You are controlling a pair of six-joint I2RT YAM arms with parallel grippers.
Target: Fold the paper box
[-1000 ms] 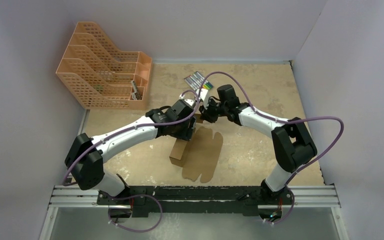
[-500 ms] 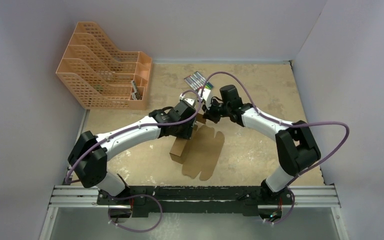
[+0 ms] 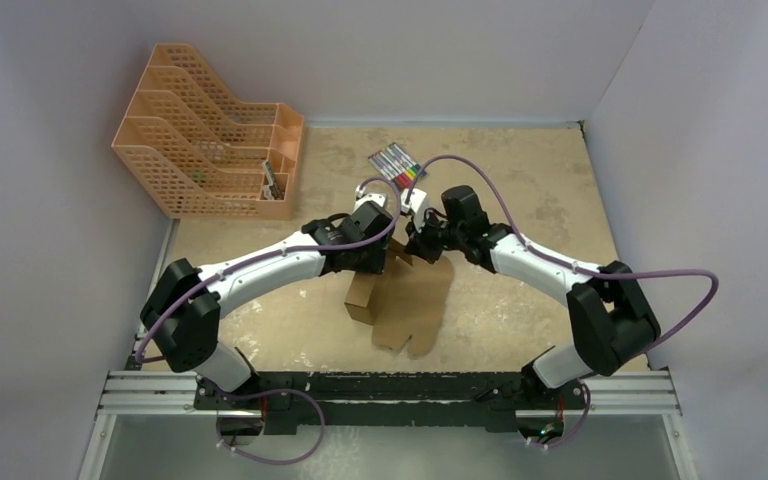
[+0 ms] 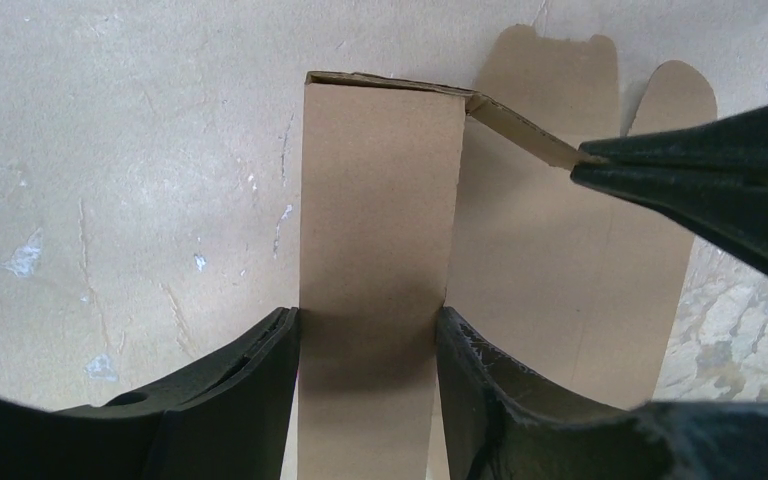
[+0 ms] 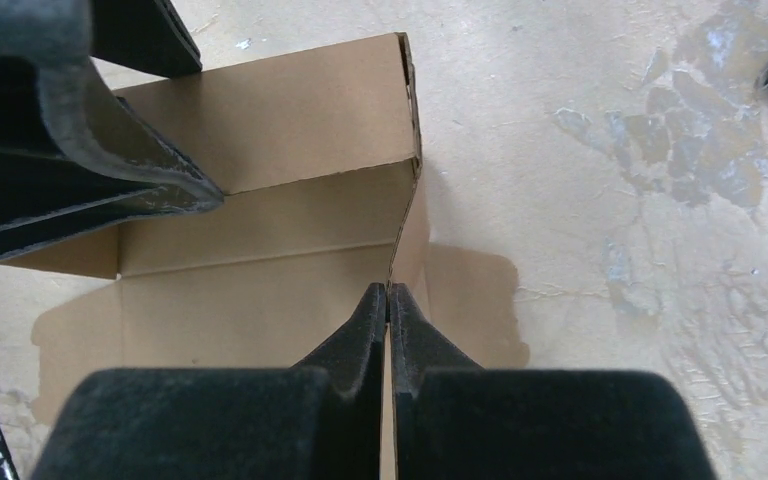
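left gripper (image 4: pixel 367 335): clamps raised box (image 4: pixel 380 200) wall from both sides | right gripper (image 5: pixel 388 300): pinches end flap (image 4: pixel 520 130)

The paper box (image 3: pixel 407 305) is lying on the table (image 3: pixel 530 180) at frame centre. The file rack (image 3: pixel 205 135) is standing in the upper left; the markers (image 3: pixel 398 162) are lying above centre, behind the box. The left gripper (image 3: pixel 378 263) and right gripper (image 3: pixel 416 250) are meeting over its upper end.
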